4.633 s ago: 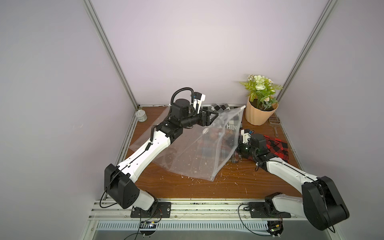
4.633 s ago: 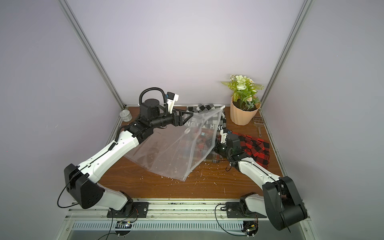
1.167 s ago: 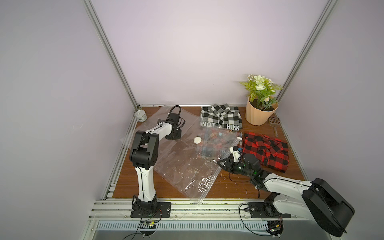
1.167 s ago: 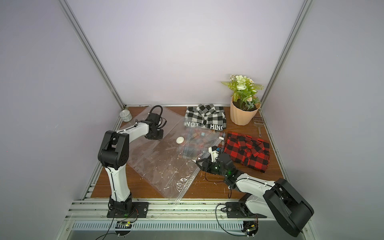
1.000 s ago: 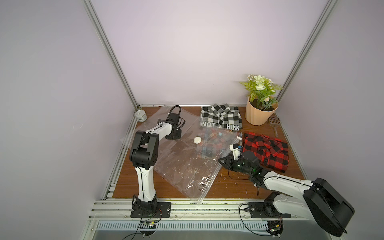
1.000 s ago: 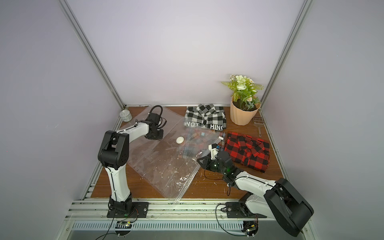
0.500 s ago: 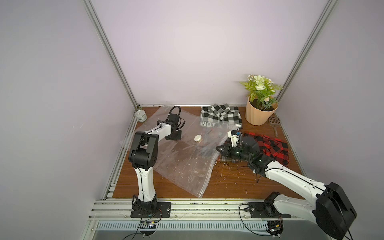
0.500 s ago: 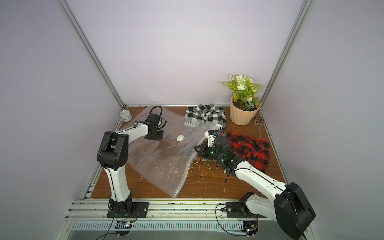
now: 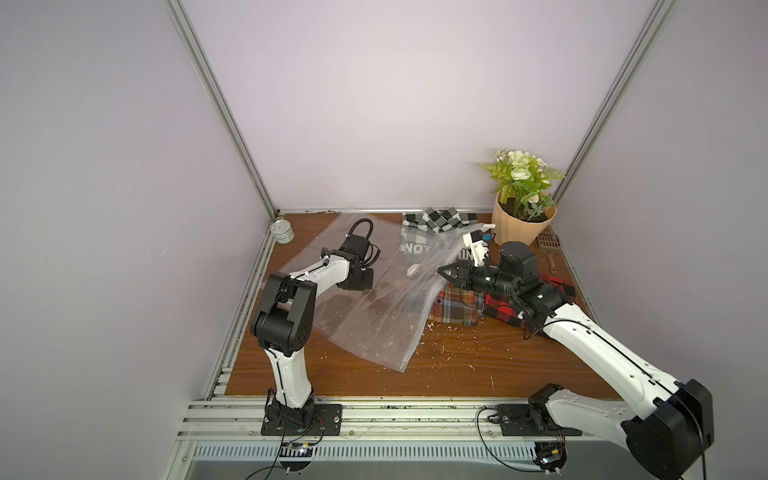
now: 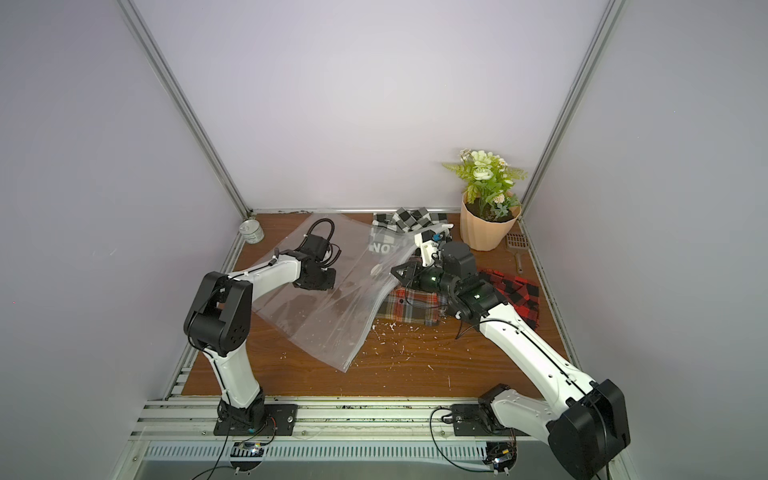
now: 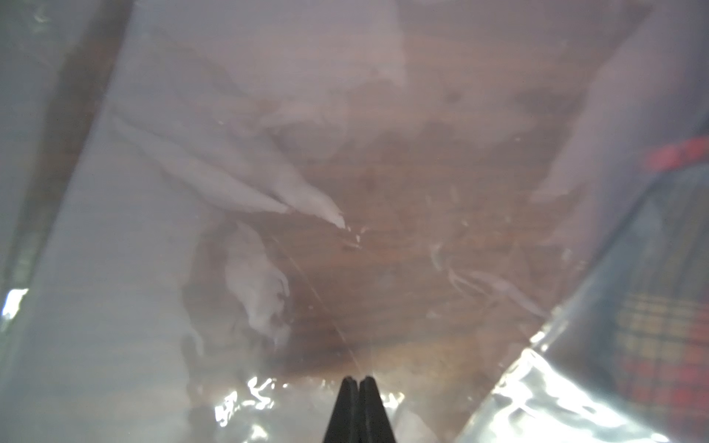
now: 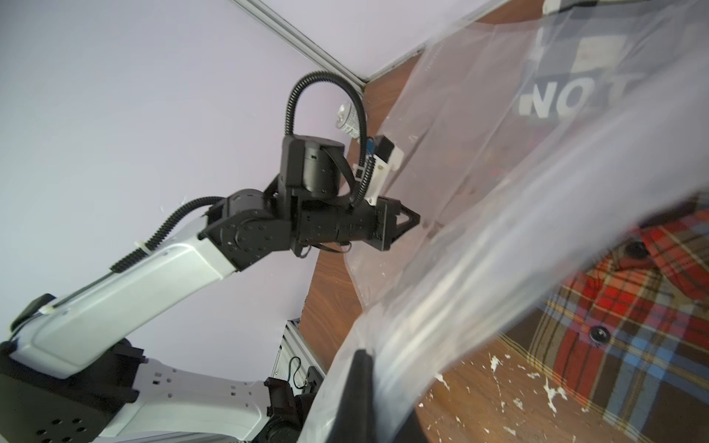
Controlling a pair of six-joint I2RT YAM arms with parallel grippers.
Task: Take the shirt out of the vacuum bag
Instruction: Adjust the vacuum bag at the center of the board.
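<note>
Right gripper (image 9: 444,272) is clamped on the lifted edge of the big clear plastic vacuum bag (image 9: 365,320). The folded brown-red-blue plaid shirt (image 9: 455,308) lies flat on the wooden table (image 9: 478,365) right under that edge, way nearer the right arm. Left gripper (image 11: 358,383) has its jaws together, tip down on the bag's far side, and I can't tell if it's pinching film. In both top views film still covers the left part of the shirt, and the right wrist view has film crossing part of it, so it's not quite free.

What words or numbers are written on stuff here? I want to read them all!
"NOT": white capitals on a black band of the black-and-white checked shirt, seen through the vacuum bag; "IN" shows farther right, the other letters are hidden.
Label on the tin can: too small to read.
Nothing else is readable.
</note>
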